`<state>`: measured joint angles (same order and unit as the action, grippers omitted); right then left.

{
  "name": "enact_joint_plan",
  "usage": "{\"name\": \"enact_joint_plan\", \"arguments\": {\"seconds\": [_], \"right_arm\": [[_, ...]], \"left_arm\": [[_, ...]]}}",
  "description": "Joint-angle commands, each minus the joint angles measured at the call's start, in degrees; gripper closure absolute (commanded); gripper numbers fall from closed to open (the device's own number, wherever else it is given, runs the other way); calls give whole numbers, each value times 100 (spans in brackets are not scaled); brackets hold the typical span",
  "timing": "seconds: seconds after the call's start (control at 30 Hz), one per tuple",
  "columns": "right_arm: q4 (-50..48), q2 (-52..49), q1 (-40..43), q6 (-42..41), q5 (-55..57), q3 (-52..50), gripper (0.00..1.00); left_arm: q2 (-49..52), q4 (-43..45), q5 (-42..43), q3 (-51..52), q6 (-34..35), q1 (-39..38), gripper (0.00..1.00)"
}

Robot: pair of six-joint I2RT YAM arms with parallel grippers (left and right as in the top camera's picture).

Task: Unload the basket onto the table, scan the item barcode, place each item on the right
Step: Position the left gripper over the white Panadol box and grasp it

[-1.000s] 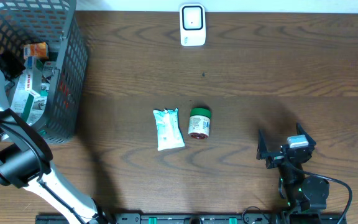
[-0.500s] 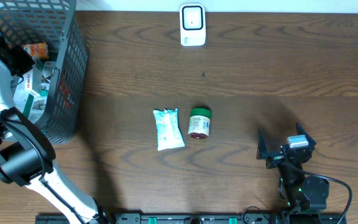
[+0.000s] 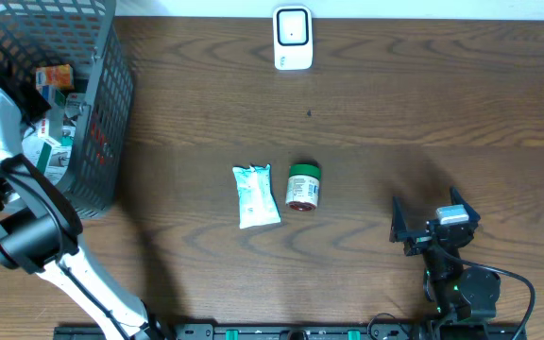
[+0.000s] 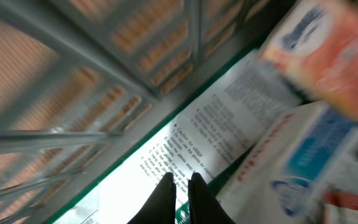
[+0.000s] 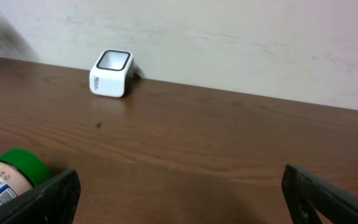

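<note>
At the front edge of the table [image 3: 366,123] our right gripper [image 3: 430,225] waits with jaws wide, the green-lidded jar [image 3: 302,186] and white pouch [image 3: 256,195] mid-table beyond it. In the wire basket [image 3: 102,113] at the far left corner our left gripper [image 4: 180,190] is shut and empty above the printed carton [image 4: 229,118]. It does not hold it yet, and its jaws will likely open before any lift to the barcode scanner [image 3: 292,38] at the far edge.

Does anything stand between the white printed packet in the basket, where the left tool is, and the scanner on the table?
Yes: the basket's mesh wall stands between the white printed packet and the scanner. Beyond that wall the table shows nothing in the way; the jar lies off that line.
</note>
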<state>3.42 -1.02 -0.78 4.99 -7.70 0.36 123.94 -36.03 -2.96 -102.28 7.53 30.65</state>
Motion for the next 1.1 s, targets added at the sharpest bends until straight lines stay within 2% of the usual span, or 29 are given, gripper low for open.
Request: {"name": "enact_joint_plan", "arguments": {"seconds": [0.0, 0.1, 0.27, 0.3, 0.37, 0.5, 0.57, 0.73, 0.83, 1.07], "right_arm": [[22, 22, -17, -22, 13, -4, 1], [24, 22, -17, -22, 15, -4, 1], [24, 22, -17, -22, 15, -4, 1], [24, 22, -17, -22, 15, -4, 1], [24, 22, -17, -22, 15, -4, 1], [24, 22, -17, -22, 15, -4, 1], [24, 22, -17, -22, 15, -4, 1], [24, 22, -17, -22, 15, -4, 1], [24, 22, -17, -22, 13, -4, 1], [24, 22, -17, -22, 15, -4, 1]], "left_arm": [[63, -20, 402, 79, 7, 22, 89], [-28, -85, 1484, 74, 9, 11, 89], [-55, -144, 2179, 74, 9, -127, 88], [-55, -138, 2179, 74, 4, -157, 85], [-55, -81, 2173, 74, 2, -186, 63], [-55, -37, 2179, 74, 2, -140, 55], [-55, -61, 2181, 74, -22, -116, 45], [-55, -144, 2181, 74, -577, -94, 30], [-61, -146, 2208, 74, -787, -94, 27], [-59, -192, 2356, 74, -863, 57, 27]]}}
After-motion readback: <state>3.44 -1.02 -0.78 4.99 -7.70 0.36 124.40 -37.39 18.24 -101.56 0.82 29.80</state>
